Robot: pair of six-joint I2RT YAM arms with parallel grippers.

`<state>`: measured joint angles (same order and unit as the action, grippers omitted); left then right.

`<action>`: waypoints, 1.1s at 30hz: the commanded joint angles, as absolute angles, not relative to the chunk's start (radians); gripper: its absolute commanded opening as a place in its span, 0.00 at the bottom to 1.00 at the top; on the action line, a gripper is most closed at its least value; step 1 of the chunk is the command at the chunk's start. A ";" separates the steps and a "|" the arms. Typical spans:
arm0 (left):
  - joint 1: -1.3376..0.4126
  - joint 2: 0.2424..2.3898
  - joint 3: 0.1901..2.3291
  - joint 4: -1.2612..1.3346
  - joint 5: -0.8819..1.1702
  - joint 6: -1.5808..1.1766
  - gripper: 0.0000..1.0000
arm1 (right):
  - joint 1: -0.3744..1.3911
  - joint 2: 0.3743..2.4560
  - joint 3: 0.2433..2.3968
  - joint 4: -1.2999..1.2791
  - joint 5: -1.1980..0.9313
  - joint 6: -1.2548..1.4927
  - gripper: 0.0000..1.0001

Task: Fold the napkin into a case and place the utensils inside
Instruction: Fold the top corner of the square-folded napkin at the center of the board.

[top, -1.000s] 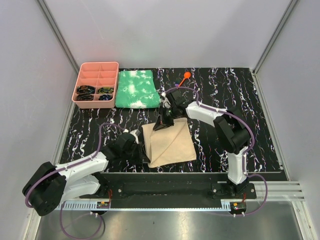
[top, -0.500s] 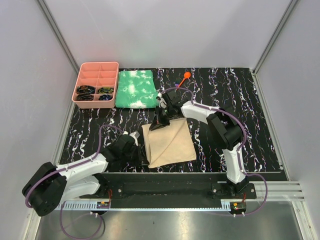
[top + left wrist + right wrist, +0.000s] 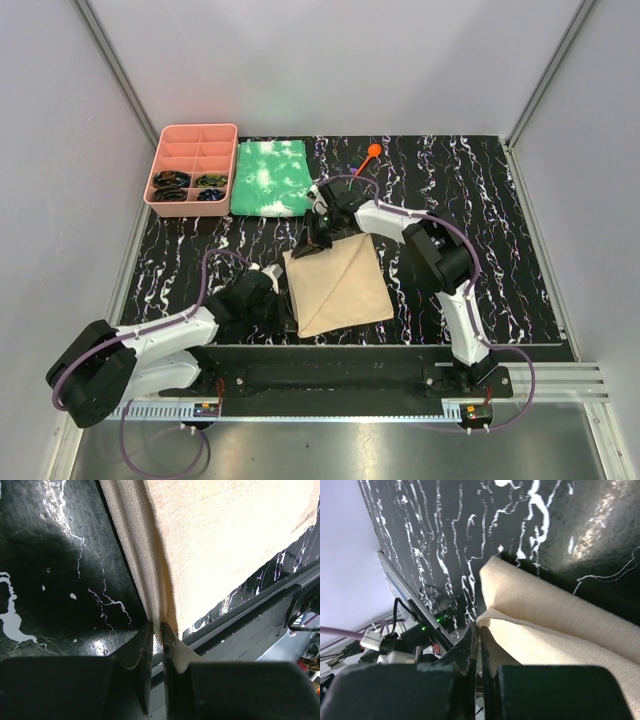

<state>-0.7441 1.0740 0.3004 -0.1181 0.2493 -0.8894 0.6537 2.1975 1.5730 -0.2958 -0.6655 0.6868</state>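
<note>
napkin (image 3: 225, 540): cut off at the top edge, beyond the left gripper (image 3: 156, 626) fingertips
its pinched corner: hidden between the right gripper (image 3: 479, 629) fingers (top view too)

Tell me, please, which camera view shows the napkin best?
The top external view: almost the whole napkin lies there, folded diagonally. The left wrist view shows a large part of the napkin, its edge pinched in the left gripper; the right wrist view only the corner held by the right gripper.
</note>
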 commanded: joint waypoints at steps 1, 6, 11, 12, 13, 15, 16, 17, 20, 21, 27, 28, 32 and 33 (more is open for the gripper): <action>-0.755 1.095 0.305 -0.081 0.252 -0.868 0.14 | 0.666 2.223 1.621 -0.278 -0.701 0.699 0.06; -0.759 1.100 0.316 -0.095 0.235 -0.857 0.15 | 0.666 2.247 1.657 -0.278 -0.718 0.704 0.14; -0.758 0.962 0.366 -0.300 0.105 -0.870 0.43 | 0.661 2.238 1.677 -0.300 -0.730 0.690 0.46; -0.755 0.897 0.397 -0.334 0.050 -0.873 0.47 | 0.658 2.217 1.680 -0.313 -0.727 0.683 0.50; -0.753 0.865 0.417 -0.372 0.022 -0.876 0.50 | 0.643 2.195 1.675 -0.324 -0.723 0.672 0.53; -0.741 0.789 0.478 -0.466 -0.055 -0.874 0.56 | 0.621 2.101 1.631 -0.363 -0.672 0.623 0.66; -0.733 0.775 0.500 -0.488 -0.072 -0.867 0.57 | 0.608 2.065 1.611 -0.379 -0.651 0.606 0.70; -0.724 0.767 0.535 -0.480 -0.075 -0.847 0.58 | 0.573 2.030 1.589 -0.406 -0.628 0.574 0.78; -0.635 0.849 0.606 -0.335 0.050 -0.775 0.54 | 0.490 1.893 1.481 -0.413 -0.611 0.537 0.84; -0.618 0.952 0.632 -0.306 0.083 -0.764 0.47 | 0.468 1.878 1.427 -0.413 -0.607 0.529 0.84; -0.601 1.304 0.785 -0.077 0.371 -0.729 0.19 | 0.359 1.890 1.338 -0.388 -0.624 0.486 0.47; -0.604 1.318 0.787 -0.074 0.377 -0.729 0.16 | 0.354 1.896 1.335 -0.381 -0.630 0.482 0.40; -0.643 1.312 0.704 -0.037 0.393 -0.733 0.14 | 0.325 1.931 1.310 -0.342 -0.644 0.465 0.19; -0.650 1.307 0.684 -0.032 0.393 -0.738 0.14 | 0.318 1.939 1.305 -0.331 -0.650 0.465 0.18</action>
